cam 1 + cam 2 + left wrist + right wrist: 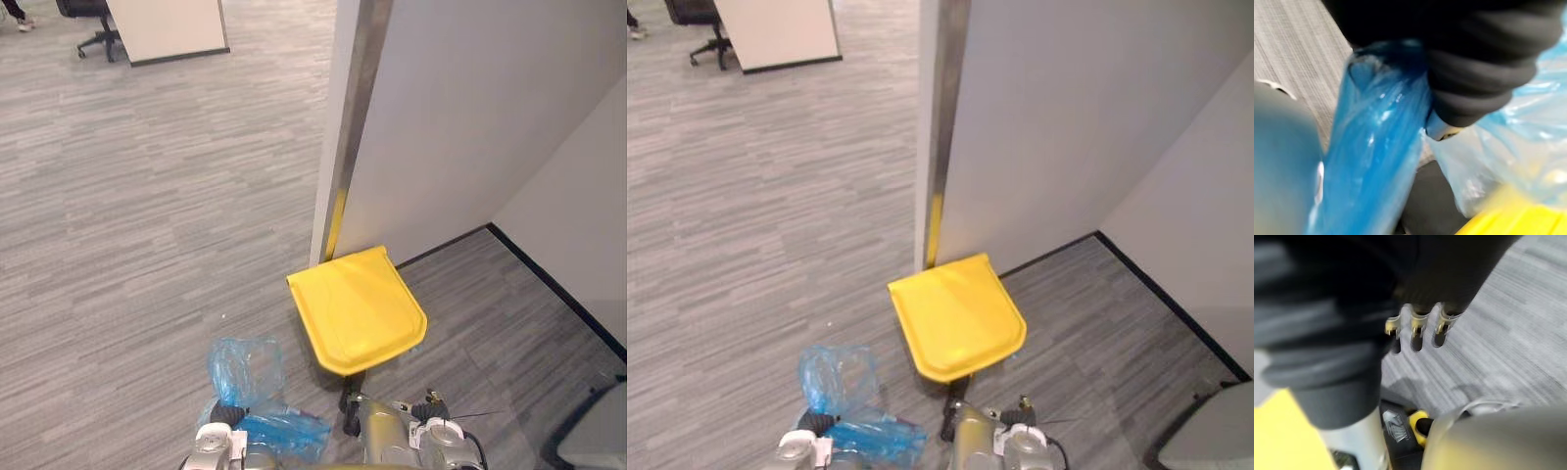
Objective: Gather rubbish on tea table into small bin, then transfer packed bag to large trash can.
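A grey carpeted floor [147, 245] seen from above, with a pale partition wall [470, 127] ending in a metal edge strip [353, 117]. At the foot of that strip, in the corner where the wall meets the floor, stands the large trash can, of which the closed yellow lid [358, 308] is what shows. Just beside the can, on the robot's left and nearer the robot, is the blue bag [245, 372], a crumpled translucent plastic sack, apart from the lid. The left hand [1484, 63] is at the bag: in the left wrist view the bag's gathered neck is pulled taut into the hand under its dark ribbed cover, so the fingers are closed around the neck, though most of them are hidden by the cover. The right hand [1425, 293] is low in front of the can's near edge; its fingers [1416, 330] hang loose and slightly apart above the carpet, holding nothing, with the yellow lid close by. At the far edge of the floor stand a white panel [171, 27] and a black office chair [93, 24].
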Motion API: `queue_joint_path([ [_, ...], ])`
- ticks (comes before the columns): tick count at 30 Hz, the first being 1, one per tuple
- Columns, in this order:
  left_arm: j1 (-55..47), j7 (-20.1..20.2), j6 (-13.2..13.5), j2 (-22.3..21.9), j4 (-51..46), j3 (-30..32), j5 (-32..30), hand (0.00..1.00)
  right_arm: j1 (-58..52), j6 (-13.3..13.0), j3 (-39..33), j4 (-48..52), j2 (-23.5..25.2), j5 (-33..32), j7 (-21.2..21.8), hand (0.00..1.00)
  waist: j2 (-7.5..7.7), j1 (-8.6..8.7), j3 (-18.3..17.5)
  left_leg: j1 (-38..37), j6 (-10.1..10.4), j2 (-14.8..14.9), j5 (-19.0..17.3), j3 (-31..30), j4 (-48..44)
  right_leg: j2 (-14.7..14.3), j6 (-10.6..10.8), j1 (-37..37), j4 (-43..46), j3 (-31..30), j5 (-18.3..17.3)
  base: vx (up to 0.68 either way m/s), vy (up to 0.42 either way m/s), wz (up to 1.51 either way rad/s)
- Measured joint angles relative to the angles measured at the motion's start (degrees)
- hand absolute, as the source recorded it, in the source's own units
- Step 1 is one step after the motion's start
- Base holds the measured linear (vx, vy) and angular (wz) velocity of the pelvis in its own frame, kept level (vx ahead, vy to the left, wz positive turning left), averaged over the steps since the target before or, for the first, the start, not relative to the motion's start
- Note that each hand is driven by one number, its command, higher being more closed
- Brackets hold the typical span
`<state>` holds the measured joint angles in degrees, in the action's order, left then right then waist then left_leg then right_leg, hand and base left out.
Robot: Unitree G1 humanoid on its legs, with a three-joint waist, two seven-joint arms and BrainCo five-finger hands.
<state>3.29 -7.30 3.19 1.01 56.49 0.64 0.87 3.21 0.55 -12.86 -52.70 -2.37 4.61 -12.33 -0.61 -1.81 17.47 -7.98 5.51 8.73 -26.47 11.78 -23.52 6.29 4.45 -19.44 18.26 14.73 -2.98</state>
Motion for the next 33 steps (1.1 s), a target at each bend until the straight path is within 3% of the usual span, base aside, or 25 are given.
queue_joint_path([
  [1, 0.30, 0.08, -0.02, -0.41, -0.16, 0.04, 0.00, 1.00, 0.06, -0.05, 0.00, 0.34, 0.37, -0.09, 0.03, 0.00, 0.12, -0.10, 0.00, -0.14, 1.07, 1.12, -1.03, -1.92, -0.66, -0.09, -0.90, -1.35, 5.10, 0.41, -3.35, 0.13, -0.128, 0.48],
  [3, 0.26, 0.04, -0.08, 0.13, -0.27, 0.21, 0.00, 1.00, -0.04, -0.07, -0.13, 0.52, 0.61, -0.12, 0.09, 0.00, 0.60, -0.54, -0.14, -0.02, 2.29, 2.66, -1.87, -4.63, -1.41, 0.79, -0.58, -3.06, 12.35, 2.81, -9.23, 0.16, -0.134, 0.56],
  [6, 0.90, -0.11, -0.02, 0.50, -1.69, 0.71, 0.27, 1.00, 0.42, 0.12, 0.16, 0.71, 0.30, -0.03, 0.18, 0.00, 0.37, -1.49, -0.41, 2.95, 2.72, 4.19, -1.53, -7.96, -0.99, 1.11, -0.85, -5.67, 15.72, 6.08, -12.70, 0.17, -0.182, 0.40],
  [11, 1.87, -0.19, 0.36, 1.18, -2.79, 0.72, 0.40, 1.00, 2.01, 0.51, 3.06, 0.06, -0.26, 0.00, 0.42, 0.00, 0.25, -1.29, -0.57, 3.96, 3.28, 4.72, 4.47, -9.09, 5.76, 1.98, -1.39, -6.73, 14.85, 8.86, -12.33, 0.07, -0.145, 0.35],
  [12, 2.36, -0.18, 0.46, 1.27, -3.04, 0.70, 0.38, 1.00, 3.72, 0.95, 5.64, -0.23, -0.89, 0.18, 0.45, 0.00, 0.23, -1.33, -0.57, 4.81, 4.32, 5.45, 6.27, -10.05, 7.52, 2.20, -1.46, -6.89, 14.35, 10.18, -12.03, 0.01, -0.166, 0.50],
  [15, 2.75, -0.12, 0.63, 2.01, -3.51, 0.53, 0.37, 1.00, 6.89, 1.12, 10.12, 0.23, -2.05, 1.70, 0.47, 0.00, 0.42, -1.96, -0.63, 6.97, 5.32, 6.47, 7.10, -11.97, 8.92, 1.75, -1.53, -8.59, 13.90, 10.71, -11.17, -0.08, -0.144, 0.39],
  [17, 3.35, -0.09, 0.70, 3.70, -3.83, -0.42, 0.36, 1.00, 12.34, 1.11, 13.63, 1.92, -3.88, 2.16, 0.39, 0.00, 0.50, -1.85, -0.38, 10.54, 5.04, 7.00, 7.10, -14.13, 9.79, 1.45, -0.13, -10.06, 11.52, 12.99, -11.35, -0.17, -0.178, 0.45],
  [18, 3.85, -0.24, 0.77, 5.20, -5.54, -1.13, 0.41, 1.00, 17.89, 0.96, 15.26, 2.37, -5.40, 2.16, 0.02, 0.00, 1.71, -1.91, 0.33, 14.57, 3.35, 5.66, 6.27, -15.61, 3.67, 0.60, 0.86, -10.57, 7.76, 12.72, -11.45, -0.19, -0.178, 0.27],
  [19, 3.83, -0.26, 0.91, 5.30, -6.10, -1.25, 0.43, 1.00, 20.55, 0.95, 15.54, 2.41, -6.27, 2.13, -0.02, 0.00, 1.65, -2.22, 0.67, 17.16, 1.66, 4.30, 5.45, -15.79, -2.28, 0.15, 2.80, -10.70, 6.60, 12.25, -11.13, -0.28, -0.198, 0.05],
  [20, 3.64, -0.33, 1.33, 5.02, -6.97, -1.56, 0.62, 1.00, 25.11, 0.92, 16.45, 2.74, -8.50, 2.02, -0.19, 0.00, 0.70, -2.82, 1.16, 18.59, -1.55, 3.13, 4.29, -13.76, -5.96, -1.52, -1.89, -13.26, 11.42, 5.06, -7.60, -0.19, -0.085, 0.06],
  [21, 3.32, -0.31, 1.37, 4.96, -7.21, -1.80, 0.74, 1.00, 26.10, 0.82, 16.47, 2.83, -9.33, 1.99, -0.27, 0.00, 0.72, -2.42, 1.20, 18.23, -1.35, 3.22, 2.26, -12.90, -5.55, -1.90, -2.39, -13.12, 11.26, 3.74, -7.97, -0.18, -0.086, 0.11],
  [22, 3.44, -0.37, 1.59, 4.73, -8.25, -1.82, 1.44, 1.00, 29.16, 0.65, 16.47, 2.42, -11.15, 1.91, -0.54, 0.00, 0.79, -2.76, 2.03, 17.53, 1.89, 3.64, 0.73, -13.01, -3.85, -2.22, -4.88, -13.53, 11.60, 4.28, -8.48, -0.11, -0.072, 0.07],
  [23, 3.53, -0.62, 2.01, 4.87, -9.10, -1.86, 2.36, 1.00, 33.57, 0.56, 16.40, 2.22, -12.57, 1.48, -1.31, 0.00, 1.20, -3.61, 3.23, 18.15, 2.17, 3.76, 1.40, -13.24, -3.08, -2.88, -4.08, -13.35, 9.14, 4.61, -7.41, -0.18, -0.112, -0.15],
  [26, 2.02, -1.55, 2.30, 5.09, -10.50, -2.65, 5.00, 1.00, 39.58, 0.39, 16.41, 2.23, -14.10, -1.97, -2.87, 0.00, 1.25, -4.01, 3.74, 19.05, 1.97, 4.72, 2.65, -14.75, -0.05, -5.26, -2.49, -12.22, 2.50, 5.65, -6.47, -0.14, -0.115, -0.04],
  [28, 1.41, -1.59, 2.53, 5.29, -11.54, -3.32, 6.04, 1.00, 41.59, 0.52, 16.32, 2.25, -15.36, -3.88, -3.96, 0.00, 1.79, -3.93, 4.44, 18.28, 3.07, 4.50, 3.76, -15.61, 2.61, -5.76, -3.08, -11.37, 0.34, 5.18, -4.38, -0.11, -0.153, 0.29],
  [29, 1.21, -1.65, 2.65, 5.32, -12.72, -3.87, 6.25, 1.00, 42.58, 0.48, 16.29, 2.28, -16.19, -4.89, -4.07, 0.00, 2.17, -3.91, 4.88, 18.41, 3.99, 3.95, 4.01, -15.97, -0.33, -6.00, -4.47, -10.43, -1.64, 5.69, -3.24, -0.18, -0.170, -0.01],
  [30, 0.86, -1.62, 2.94, 5.03, -13.20, -4.32, 6.73, 1.00, 44.54, 0.15, 16.33, 3.23, -16.35, -5.93, -4.08, 0.00, 1.89, -4.34, 5.13, 21.47, 0.64, 2.26, 2.52, -15.78, -8.22, -6.08, 5.47, -11.17, -1.95, 7.25, -8.38, -0.16, -0.144, -0.21],
  [31, 0.80, -1.63, 3.02, 4.64, -13.30, -4.51, 6.82, 1.00, 45.19, 0.09, 16.34, 3.76, -16.39, -6.10, -4.15, 0.00, 0.81, -4.96, 5.27, 22.54, -0.74, 2.72, 2.07, -15.18, -9.05, -6.00, 6.00, -12.10, 1.36, 7.69, -9.32, -0.11, -0.056, -0.34],
  [32, 0.07, -1.49, 3.53, 4.49, -14.69, -4.73, 7.16, 1.00, 46.47, -0.14, 16.29, 4.81, -16.51, -7.23, -4.50, 0.00, 0.65, -3.54, 6.01, 21.12, -0.91, 2.14, 0.13, -14.07, -7.21, -5.79, -5.94, -15.98, 16.34, -3.71, -7.07, -0.01, -0.031, 0.04],
  [33, 0.90, -1.66, 3.63, 5.47, -14.90, -4.58, 7.21, 1.00, 47.10, -0.19, 16.28, 4.08, -17.02, -7.66, -4.65, 0.00, 3.31, -3.54, 7.65, 19.91, 2.86, 1.30, 0.83, -13.60, -7.15, -2.29, -5.99, -13.21, 12.52, -2.92, -3.29, -0.01, -0.031, 0.06],
])
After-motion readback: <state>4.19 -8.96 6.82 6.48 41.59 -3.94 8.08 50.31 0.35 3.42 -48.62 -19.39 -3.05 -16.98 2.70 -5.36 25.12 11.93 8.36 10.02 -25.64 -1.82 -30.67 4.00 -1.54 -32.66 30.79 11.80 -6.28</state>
